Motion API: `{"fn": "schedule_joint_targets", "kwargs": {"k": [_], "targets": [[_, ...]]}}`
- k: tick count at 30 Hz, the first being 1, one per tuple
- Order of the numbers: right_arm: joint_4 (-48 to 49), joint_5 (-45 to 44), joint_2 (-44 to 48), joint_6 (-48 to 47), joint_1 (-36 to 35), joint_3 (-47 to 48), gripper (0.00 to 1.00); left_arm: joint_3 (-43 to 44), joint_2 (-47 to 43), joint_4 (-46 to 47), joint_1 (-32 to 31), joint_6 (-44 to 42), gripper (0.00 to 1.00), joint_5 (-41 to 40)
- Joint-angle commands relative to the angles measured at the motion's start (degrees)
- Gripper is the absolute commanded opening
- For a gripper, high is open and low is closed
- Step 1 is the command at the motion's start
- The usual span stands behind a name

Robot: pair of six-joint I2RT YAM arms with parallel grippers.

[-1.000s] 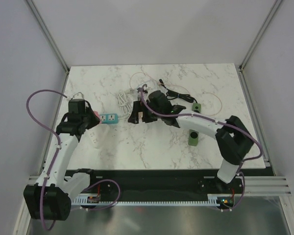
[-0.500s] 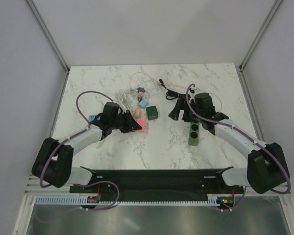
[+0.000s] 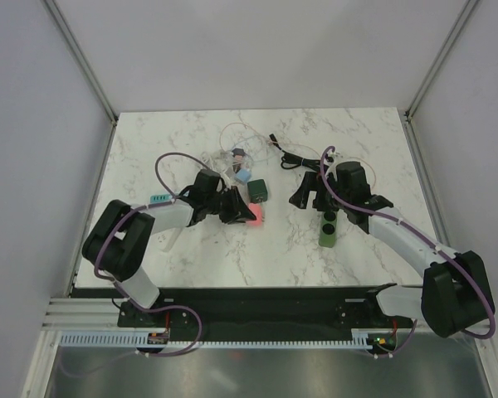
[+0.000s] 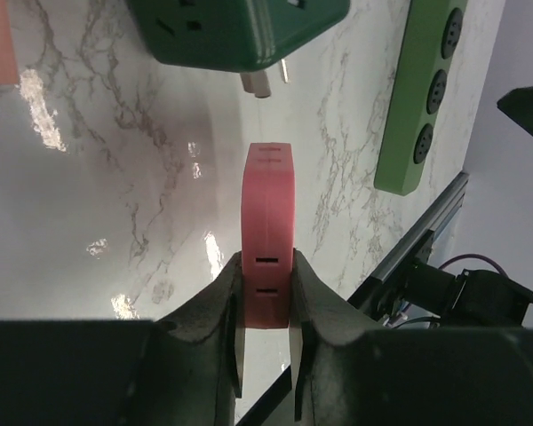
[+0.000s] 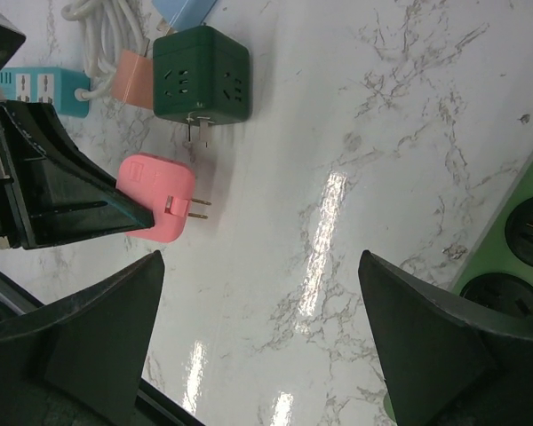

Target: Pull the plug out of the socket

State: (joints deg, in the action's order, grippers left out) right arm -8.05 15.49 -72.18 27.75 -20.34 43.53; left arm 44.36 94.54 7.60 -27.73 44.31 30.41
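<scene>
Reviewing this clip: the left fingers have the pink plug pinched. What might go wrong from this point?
1. The left fingers grip only the near end of the pink plug, so it may pivot or slip out.
2. The dark green cube socket lies just ahead, its prongs toward the plug; a forward move may knock it.

Bare marble between green cube and green strip (cube prongs near pink plug).
</scene>
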Motion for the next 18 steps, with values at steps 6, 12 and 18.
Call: {"fn": "schedule_joint_targets", "kwargs": {"k": [6, 12, 18], "targets": [[0.8, 3.7, -1.6, -1.0, 0.3, 0.4, 0.98, 6.7, 1.2, -9.8, -0.2, -2.9, 0.61, -6.6], [1.3, 4.3, -1.9, -0.1, 0.3, -0.3, 0.98, 7.6, -3.9, -16.6, -0.2, -6.6, 1.0, -13.0], [2.1, 5.3, -2.1, 1.6, 0.2, -0.2, 0.98, 9.3, -12.5, -25.6, -0.2, -10.6, 1.0, -22.4]]}}
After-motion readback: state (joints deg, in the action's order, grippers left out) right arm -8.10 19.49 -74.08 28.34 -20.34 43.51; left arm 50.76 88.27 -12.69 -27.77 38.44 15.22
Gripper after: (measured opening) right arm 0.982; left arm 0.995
